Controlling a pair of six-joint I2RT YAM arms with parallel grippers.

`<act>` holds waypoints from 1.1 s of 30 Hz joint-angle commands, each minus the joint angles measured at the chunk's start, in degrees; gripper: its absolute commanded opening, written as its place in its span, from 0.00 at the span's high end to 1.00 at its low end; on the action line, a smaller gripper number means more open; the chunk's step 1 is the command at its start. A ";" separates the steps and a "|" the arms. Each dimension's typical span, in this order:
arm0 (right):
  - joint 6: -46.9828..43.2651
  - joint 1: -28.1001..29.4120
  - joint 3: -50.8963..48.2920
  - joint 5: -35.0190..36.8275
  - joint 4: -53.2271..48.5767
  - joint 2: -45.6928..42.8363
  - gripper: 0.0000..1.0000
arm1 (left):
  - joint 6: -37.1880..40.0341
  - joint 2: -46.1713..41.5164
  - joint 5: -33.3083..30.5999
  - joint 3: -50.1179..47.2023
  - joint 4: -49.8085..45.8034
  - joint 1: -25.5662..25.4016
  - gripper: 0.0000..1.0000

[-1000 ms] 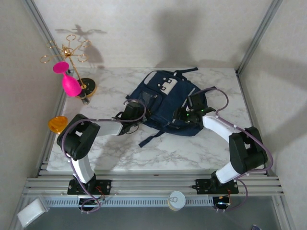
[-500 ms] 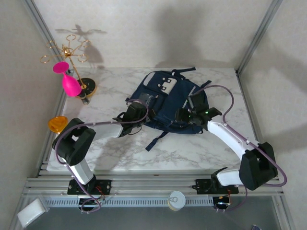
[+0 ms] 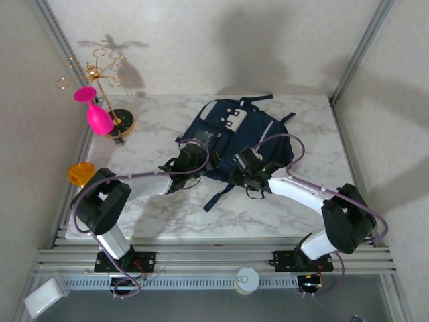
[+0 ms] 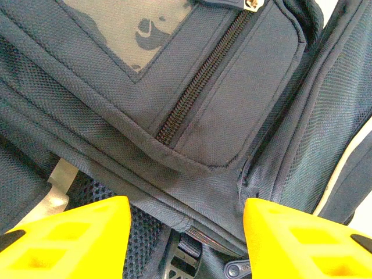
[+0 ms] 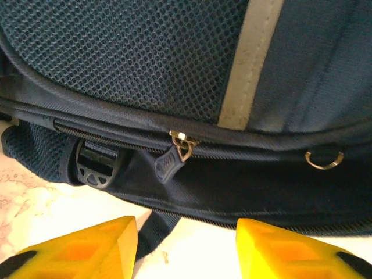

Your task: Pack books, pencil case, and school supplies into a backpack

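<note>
Working the main zipper looks to be the step in hand: the backpack (image 3: 231, 131) lies flat mid-counter (image 3: 161, 215) with both arms at its near edge. The right claw (image 5: 186, 229) hangs parted and empty just short of the zipper pull (image 5: 173, 158), and the left claw (image 4: 185, 218) stands parted and empty over pocket fabric. Next, the right should ease forward and pinch the pull while the left pins the cloth.
</note>
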 commanded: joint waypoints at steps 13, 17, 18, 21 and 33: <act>4.01 -3.70 -4.07 -1.15 19.68 9.11 0.65 | -2.03 4.38 0.23 2.91 3.71 -0.26 0.47; 2.07 -3.68 -2.99 0.53 19.51 9.82 0.78 | -6.80 5.34 0.75 1.65 8.16 -0.99 0.47; 1.62 -3.69 -2.58 0.88 18.86 9.72 0.82 | -7.77 5.78 0.24 1.59 8.72 -1.00 0.47; 0.46 -3.70 -2.22 1.58 17.19 8.59 0.93 | -8.81 8.13 -2.11 2.33 8.68 -0.40 0.46; -4.53 -3.74 -4.15 3.23 9.43 0.72 1.00 | -6.74 12.11 -8.45 4.67 5.08 5.07 0.46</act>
